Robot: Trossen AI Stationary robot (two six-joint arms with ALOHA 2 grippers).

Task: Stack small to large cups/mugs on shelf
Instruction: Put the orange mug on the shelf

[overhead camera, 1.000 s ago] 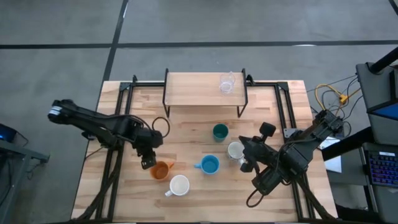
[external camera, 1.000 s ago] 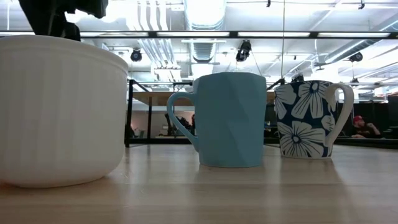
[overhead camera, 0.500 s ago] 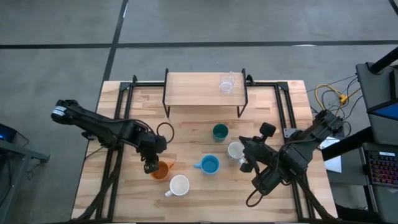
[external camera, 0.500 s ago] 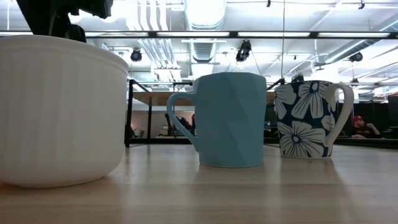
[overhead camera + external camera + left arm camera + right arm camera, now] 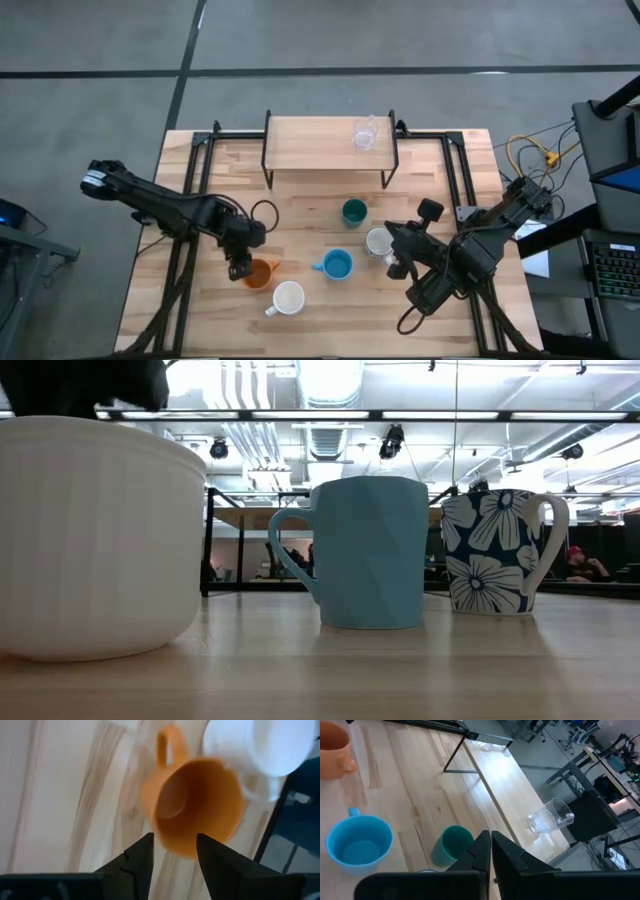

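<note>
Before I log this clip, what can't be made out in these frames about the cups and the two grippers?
- Orange mug: blurred in the left wrist view; whether the left gripper touches its rim is unclear. In the low view, the white cup hides it.
- Grey-white mug: partly covered by the right arm in the high view; cut off at the right wrist view's bottom edge.
- Right gripper: fingers together; whether it touches that mug is hidden.

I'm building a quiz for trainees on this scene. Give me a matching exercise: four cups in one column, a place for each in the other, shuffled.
Things:
1. clear glass cup
2. orange cup
3. white cup
4. grey-white cup

Places:
A. on the table beside the right pincer
B. on the shelf
C. nearest the table's front edge
D. at the left pincer

Pairs: 1-B, 2-D, 3-C, 4-A
</note>
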